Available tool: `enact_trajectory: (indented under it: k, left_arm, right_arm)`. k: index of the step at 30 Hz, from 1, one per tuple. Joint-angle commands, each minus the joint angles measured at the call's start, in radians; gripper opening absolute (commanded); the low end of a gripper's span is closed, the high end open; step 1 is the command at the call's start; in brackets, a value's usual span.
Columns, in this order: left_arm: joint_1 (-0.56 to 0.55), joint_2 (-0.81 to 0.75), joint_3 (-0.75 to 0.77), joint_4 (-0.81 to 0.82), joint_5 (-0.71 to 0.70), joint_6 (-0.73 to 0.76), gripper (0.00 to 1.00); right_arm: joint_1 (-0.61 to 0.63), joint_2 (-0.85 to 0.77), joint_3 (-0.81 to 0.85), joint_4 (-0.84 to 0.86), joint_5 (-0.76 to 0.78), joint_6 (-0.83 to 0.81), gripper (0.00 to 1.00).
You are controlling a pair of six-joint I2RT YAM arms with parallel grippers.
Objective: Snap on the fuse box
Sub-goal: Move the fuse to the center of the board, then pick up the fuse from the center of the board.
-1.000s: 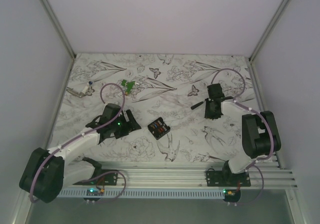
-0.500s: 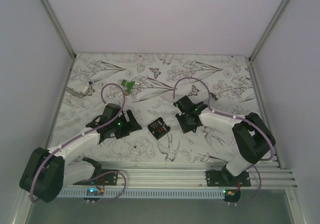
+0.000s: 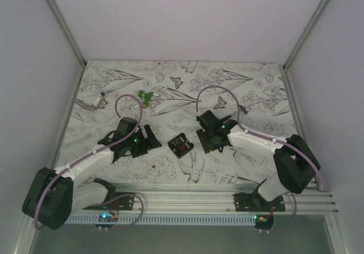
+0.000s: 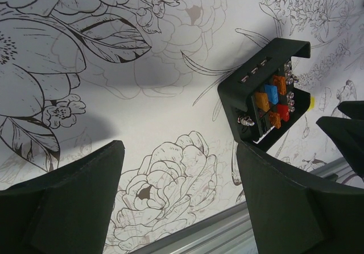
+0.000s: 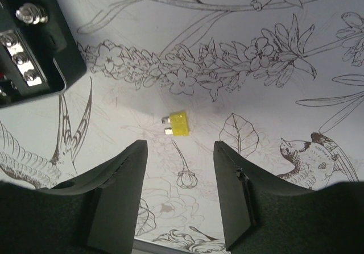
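The left gripper point(image 4: 178, 152) has its two fingers point(image 4: 79, 203) spread wide with nothing between them; only the flower-printed cloth point(image 4: 142, 123) shows in the gap. In the left wrist view the fuse box point(image 4: 266, 92) lies at 1 o'clock from that gap, just past the tip of the right-hand finger. It rests on the cloth with its open side showing. Orange, blue and red fuses sit inside, and a row of small metal studs runs along one wall. A yellow fuse point(image 4: 312, 101) lies loose on the cloth, just beside the box at its 3 o'clock.

The right gripper point(image 5: 181, 147) is also released, its fingers apart and holding nothing. In its wrist view the yellow fuse lies at 12 o'clock from the gap, just beyond the tips and touching neither. A corner of the fuse box fills the 10 o'clock corner of that view.

From above, the fuse box sits between the two grippers, the left one at its 9 o'clock and the right one at its 2 o'clock. Neither touches it. A green plastic piece point(image 3: 147, 96) lies at 12 o'clock from the left gripper, well apart. A small metal part point(image 3: 94, 102), too small to make out, lies at 10 o'clock near the cloth's edge.
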Motion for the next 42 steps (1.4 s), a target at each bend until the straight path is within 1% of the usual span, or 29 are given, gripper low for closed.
enact_trajectory:
  k: [1,3,8,11,17,25,29,31,34,39,42]
  left_arm:
    - [0.004,-0.004,0.011,-0.011,0.007,-0.010,0.83]
    - [0.004,-0.008,0.015,-0.010,0.019,-0.007,0.83]
    - [0.004,-0.021,0.002,-0.010,-0.003,-0.007,0.84]
    - [0.004,-0.013,0.010,-0.011,0.016,-0.003,0.84]
    - [0.004,-0.015,0.007,-0.010,0.009,-0.003,0.85]
    - [0.004,-0.019,0.003,-0.009,0.009,-0.006,0.85]
    - [0.004,-0.022,0.002,-0.009,0.006,-0.007,0.86]
    - [0.003,-0.022,0.003,-0.008,0.008,-0.007,0.85]
    - [0.003,-0.029,-0.005,-0.008,0.007,-0.009,0.86]
    - [0.003,-0.042,-0.014,-0.009,0.005,-0.009,0.86]
    - [0.003,-0.046,-0.014,-0.008,0.008,-0.007,0.86]
  right_arm:
    - [0.027,0.050,0.055,0.020,0.088,0.074,0.57]
    - [0.034,0.104,0.067,0.023,0.103,0.092,0.58]
    - [0.040,0.141,0.073,0.011,0.149,0.126,0.61]
    - [0.041,0.156,0.066,-0.018,0.155,0.141,0.61]
    - [0.043,0.129,0.025,-0.070,0.153,0.172,0.62]
    - [0.039,0.094,-0.011,-0.128,0.187,0.231,0.64]
    - [0.038,0.066,-0.008,-0.107,0.174,0.259,0.64]
    - [0.038,0.024,0.003,-0.080,0.149,0.278,0.63]
    - [0.044,0.014,0.013,-0.026,0.141,0.299,0.63]
    - [0.047,0.051,0.044,0.002,0.210,0.312,0.65]
    - [0.047,0.123,0.071,0.007,0.226,0.303,0.65]
